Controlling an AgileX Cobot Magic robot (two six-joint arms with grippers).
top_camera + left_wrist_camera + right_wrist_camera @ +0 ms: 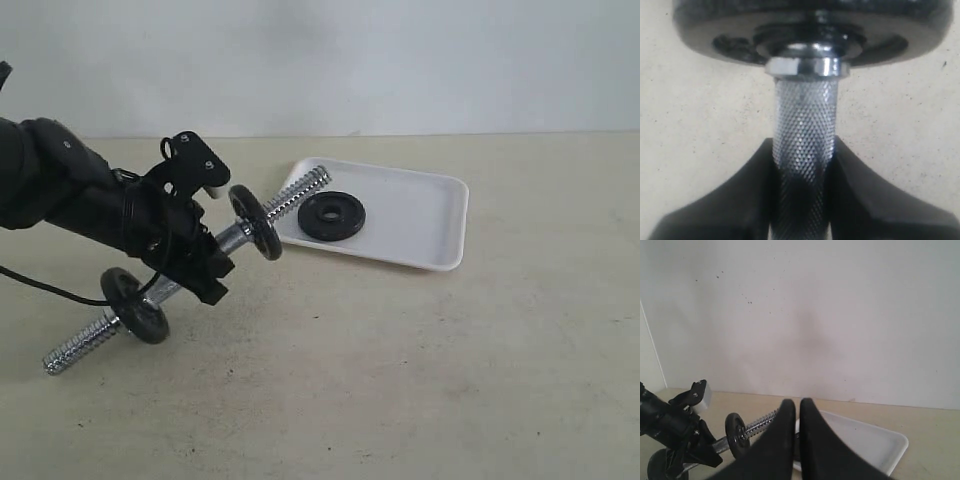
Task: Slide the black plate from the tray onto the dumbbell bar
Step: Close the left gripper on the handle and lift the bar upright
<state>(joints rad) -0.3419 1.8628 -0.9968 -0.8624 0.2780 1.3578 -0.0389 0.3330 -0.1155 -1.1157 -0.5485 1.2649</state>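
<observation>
The black plate lies flat in the left part of the white tray. My left gripper is shut on the knurled middle of the dumbbell bar and holds it tilted. Its upper threaded end points at the tray's left corner, and its lower end is down near the table. Two black discs sit on the bar on either side of my grip. The left wrist view shows the bar between the jaws of that gripper, under a collar nut. My right gripper is shut and empty, and out of the exterior view.
A black cable trails from the left arm across the beige table. From the right wrist view the tray lies beyond the fingers, with the bar and the left arm beside it. A pale wall stands behind the table.
</observation>
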